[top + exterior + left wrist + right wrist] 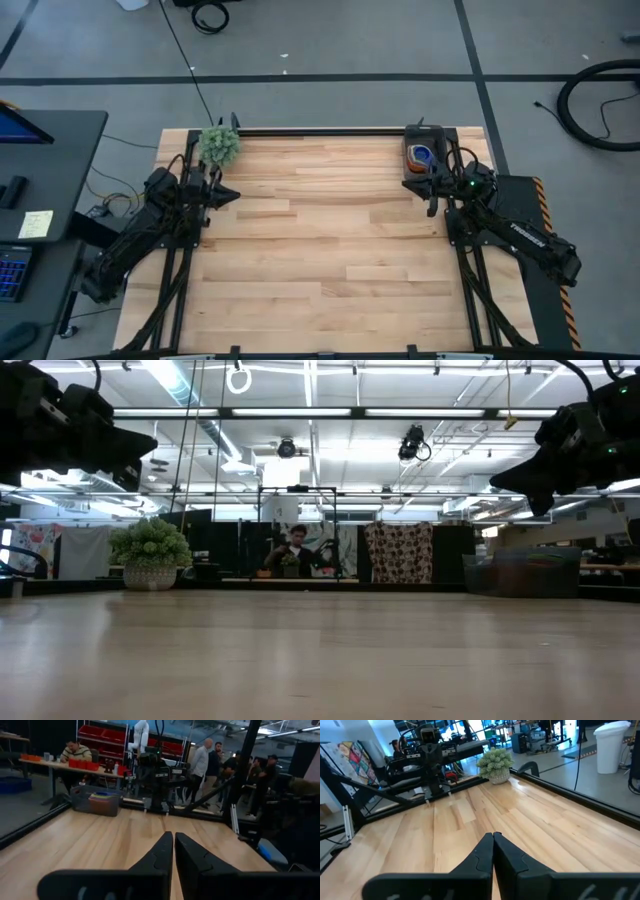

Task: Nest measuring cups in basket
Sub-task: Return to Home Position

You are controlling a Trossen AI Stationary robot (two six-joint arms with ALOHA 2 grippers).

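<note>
**Both arms raised, cups nested in the basket**

The basket [82, 802] is seen at the far right corner of the table [320, 250], close beside the right arm's frame. The cups [422, 155] are stacked inside it, one in another (orange and blue can be told from above; the other colours are not clear).

The left gripper [230, 195] is held above the table near its left edge, pointing towards the middle. Its two fingers [159, 851] are pressed together and nothing is held between them.

The right gripper [410, 184] is held near the right edge, just in front of the basket and apart from it. Its fingers [482, 852] are likewise closed on nothing.

In the low view both arms are seen well above the table surface.

A plant ball [219, 147] is placed at the far left corner. Several people are seen in the room behind.
</note>
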